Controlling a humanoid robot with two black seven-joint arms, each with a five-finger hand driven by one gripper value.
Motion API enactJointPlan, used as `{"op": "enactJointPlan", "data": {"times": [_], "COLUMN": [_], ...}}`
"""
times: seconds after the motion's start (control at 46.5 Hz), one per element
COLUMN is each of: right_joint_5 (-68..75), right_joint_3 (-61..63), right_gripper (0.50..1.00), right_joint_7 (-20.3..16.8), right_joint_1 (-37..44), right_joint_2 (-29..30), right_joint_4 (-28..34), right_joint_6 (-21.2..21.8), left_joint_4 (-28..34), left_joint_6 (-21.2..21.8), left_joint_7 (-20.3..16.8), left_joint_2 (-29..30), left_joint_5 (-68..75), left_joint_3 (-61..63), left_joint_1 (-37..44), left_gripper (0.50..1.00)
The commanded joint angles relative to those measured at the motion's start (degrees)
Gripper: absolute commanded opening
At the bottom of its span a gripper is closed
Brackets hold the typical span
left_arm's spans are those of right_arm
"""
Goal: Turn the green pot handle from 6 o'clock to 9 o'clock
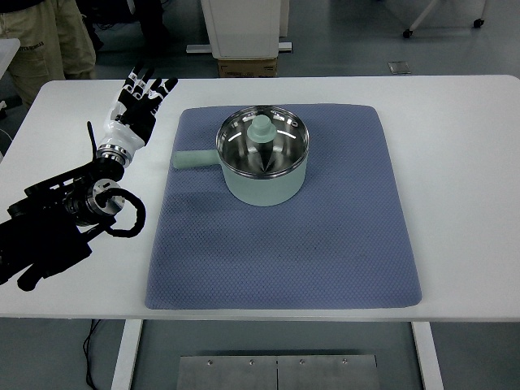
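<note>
Green pot (262,172): pale green saucepan with a shiny steel interior, standing upright on the far half of the blue mat, a little left of the mat's centre line. A round green knob (262,127) shows at the pot's mouth, above what appears to be a glass lid; reflections make the lid hard to confirm.

Pot handle (193,160): short, pale green, projecting straight from the pot's left side and lying over the mat's left margin. Its tip ends near the mat's left edge.

Blue mat (284,244): large, textured, rounded corners, laid flat under the pot and covering most of the tabletop's middle. Nothing else rests on it.

White table (463,195): bare surface visible on every side of the mat.

Left hand (140,101): black and white, lying over the table to the left of the pot and beyond the handle's tip, well apart from both. Fingers extended and slightly fanned, pointing away from the robot, gripping nothing. Its arm (73,207), black with looped cable, runs back toward the picture's left edge, off the mat.

Beyond the table, past the pot: a white cabinet base (244,28) with a cardboard box (246,67) beneath it. Further left of these, a person's legs in tan trousers (49,41) stand at the table's far corner.
</note>
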Motion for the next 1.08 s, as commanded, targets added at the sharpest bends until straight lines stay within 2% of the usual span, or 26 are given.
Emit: {"op": "enactJointPlan", "data": {"times": [0.0, 1.054], "right_joint_5": [0.0, -0.1], "right_joint_3": [0.1, 0.1], "right_gripper": [1.0, 1.0], "right_joint_7": [0.0, -0.1], "right_joint_1": [0.0, 0.1], "right_joint_2": [0.0, 0.0], "right_joint_4": [0.0, 0.1], "right_joint_6": [0.0, 0.0], "left_joint_4": [0.0, -0.2], "left_joint_6": [0.1, 0.1], "left_joint_7": [0.0, 0.0], "left_joint_2": [0.0, 0.0], "left_joint_5": [0.0, 0.1], "left_joint_3": [-0.4, -0.3], "left_joint_1": [0.0, 0.2], "left_gripper": [1.0, 1.0]}}
